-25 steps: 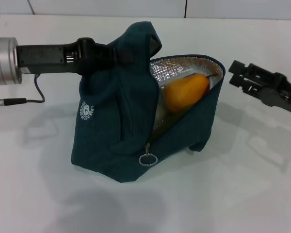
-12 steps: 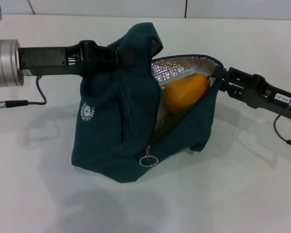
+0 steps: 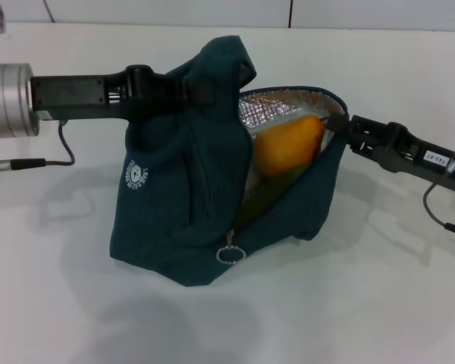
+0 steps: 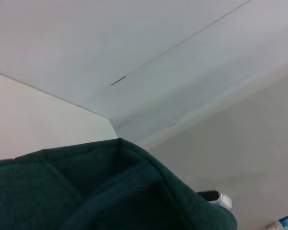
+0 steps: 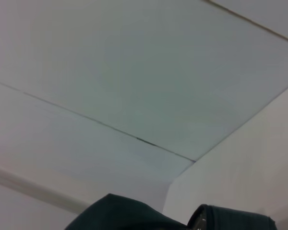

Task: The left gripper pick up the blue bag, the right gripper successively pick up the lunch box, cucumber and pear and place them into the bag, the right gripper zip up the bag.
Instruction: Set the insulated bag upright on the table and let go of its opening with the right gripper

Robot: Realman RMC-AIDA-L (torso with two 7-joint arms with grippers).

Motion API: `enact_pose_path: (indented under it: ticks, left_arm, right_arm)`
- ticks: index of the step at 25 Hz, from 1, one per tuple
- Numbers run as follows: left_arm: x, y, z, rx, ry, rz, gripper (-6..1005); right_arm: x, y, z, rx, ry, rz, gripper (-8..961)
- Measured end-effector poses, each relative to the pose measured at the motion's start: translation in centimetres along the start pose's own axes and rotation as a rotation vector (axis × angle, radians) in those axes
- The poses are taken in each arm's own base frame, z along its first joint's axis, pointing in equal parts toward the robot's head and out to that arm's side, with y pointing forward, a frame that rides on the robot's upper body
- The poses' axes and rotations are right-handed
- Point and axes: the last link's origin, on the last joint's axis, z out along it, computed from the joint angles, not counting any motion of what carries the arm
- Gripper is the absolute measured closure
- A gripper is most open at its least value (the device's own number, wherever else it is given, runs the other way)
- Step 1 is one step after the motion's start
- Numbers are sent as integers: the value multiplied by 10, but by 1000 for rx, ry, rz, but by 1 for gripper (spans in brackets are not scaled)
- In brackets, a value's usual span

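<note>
step in hand: looked like the zip-up stage, since the pear [image 3: 290, 145] was already sitting inside the blue bag [image 3: 189, 212] and nothing else of the task was out on the table [image 3: 379, 288]
how to do it well: my guess is the right gripper [image 3: 346, 130] had to go down to the ring zip pull [image 3: 230, 254] at the low front end of the opening, pinch the ring itself rather than the fabric, then drag along the line of the zip up toward the far rim. The left side needed to keep the bag taut, or the cloth would just bunch up
left gripper: [image 3: 183, 89] came in from the left side and was buried in the top fold of the bag near the handle, apparently holding it up. Fingers were clamped almost shut on the fabric
right gripper: tip was touching or just about at the far right rim of the open mouth, beside the foil lining [image 3: 269, 110]. Can't tell if it was pinching the rim or just resting there
bag vs gripper: zip pull hung well apart from the right gripper, lower and toward the robot
pear: leaning in the opening, just beside the right gripper's tip
lunch box and cucumber: couldn't pick them out for sure, only a greenish bit showed under the pear
wrist views: mostly ceiling with a corner of dark teal fabric, no help
</note>
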Motion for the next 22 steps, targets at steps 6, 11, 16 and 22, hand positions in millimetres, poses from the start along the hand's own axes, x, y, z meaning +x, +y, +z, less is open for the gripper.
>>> enact_pose_path:
  ticks: [6, 11, 16, 22]
  left_arm:
    - [0, 0, 0, -1, 0, -1, 962]
    - [-1, 0, 1, -3, -2, -2, 962]
    - [-2, 0, 3, -4, -16, -2, 960]
    - [-4, 2, 9, -14, -44, 1, 961]
  right_arm:
    - [0, 2, 0, -16, 0, -13, 464]
    - [-1, 6, -1, -40, -10, -36, 637]
    - [-2, 8, -1, -52, -11, -48, 882]
    - [-11, 22, -7, -147, -53, -119, 920]
